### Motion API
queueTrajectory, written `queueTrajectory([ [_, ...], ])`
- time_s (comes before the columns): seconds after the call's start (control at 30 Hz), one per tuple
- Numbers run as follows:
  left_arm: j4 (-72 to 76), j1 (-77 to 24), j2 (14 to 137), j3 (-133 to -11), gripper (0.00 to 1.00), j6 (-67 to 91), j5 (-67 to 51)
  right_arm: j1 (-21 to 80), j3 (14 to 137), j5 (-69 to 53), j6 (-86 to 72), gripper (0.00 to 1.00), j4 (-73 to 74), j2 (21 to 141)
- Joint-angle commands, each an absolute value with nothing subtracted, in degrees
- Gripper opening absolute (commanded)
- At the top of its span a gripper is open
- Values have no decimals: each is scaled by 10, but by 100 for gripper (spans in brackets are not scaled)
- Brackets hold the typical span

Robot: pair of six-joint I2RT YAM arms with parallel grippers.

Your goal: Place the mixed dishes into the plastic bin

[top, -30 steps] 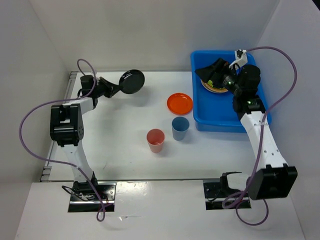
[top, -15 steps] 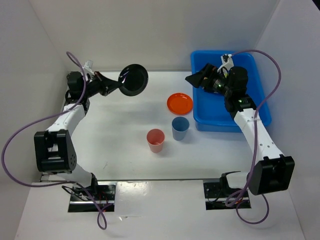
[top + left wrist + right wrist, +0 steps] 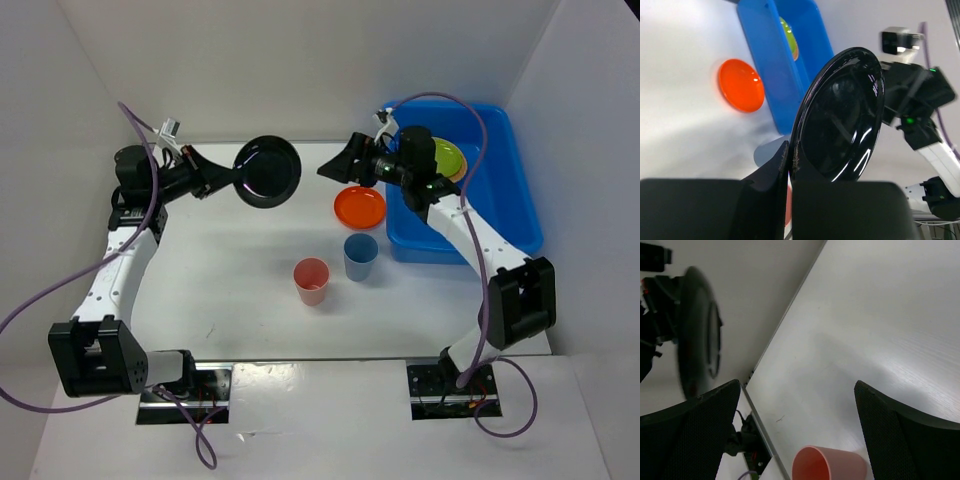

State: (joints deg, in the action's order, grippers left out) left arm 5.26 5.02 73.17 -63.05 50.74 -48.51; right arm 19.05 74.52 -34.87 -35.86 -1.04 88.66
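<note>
My left gripper (image 3: 222,180) is shut on the rim of a black plate (image 3: 268,171) and holds it in the air over the table's back left; the plate fills part of the left wrist view (image 3: 840,115). My right gripper (image 3: 335,168) is open and empty, above the table just left of the blue bin (image 3: 500,225). An orange plate (image 3: 359,206) lies on the table beside the bin (image 3: 771,75). A pink cup (image 3: 311,280) and a blue cup (image 3: 361,256) stand at mid-table. A lime green plate (image 3: 448,157) lies in the bin on other dishes.
White walls close in the table at the back and both sides. The right wrist view looks across the bare tabletop, with the pink cup (image 3: 827,465) at the bottom and the table's left edge with cables beyond.
My left arm has lifted the black plate. My right arm has swung left out of the bin, over the table, and the lime green plate now shows in the bin.
</note>
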Motion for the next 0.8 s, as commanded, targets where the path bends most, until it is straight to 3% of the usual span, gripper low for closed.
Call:
queueTrajectory([
  [0.0,43,47,739,-625,0,483,-482,213,780,-326,-331,99,-62,847],
  [0.27,54,34,768,-626,0,478,-475,242,740,-292,-337,99,-85,811],
  [0.57,66,4,779,-636,0,478,-475,306,787,-244,-326,99,-65,892],
  [0.67,51,-1,779,-636,0,472,-469,314,801,-232,-326,87,-53,919],
  [0.7,46,-6,779,-636,0,462,-469,314,809,-232,-326,72,-53,925],
  [0.77,40,-6,779,-642,0,454,-459,314,814,-226,-326,54,-48,933],
])
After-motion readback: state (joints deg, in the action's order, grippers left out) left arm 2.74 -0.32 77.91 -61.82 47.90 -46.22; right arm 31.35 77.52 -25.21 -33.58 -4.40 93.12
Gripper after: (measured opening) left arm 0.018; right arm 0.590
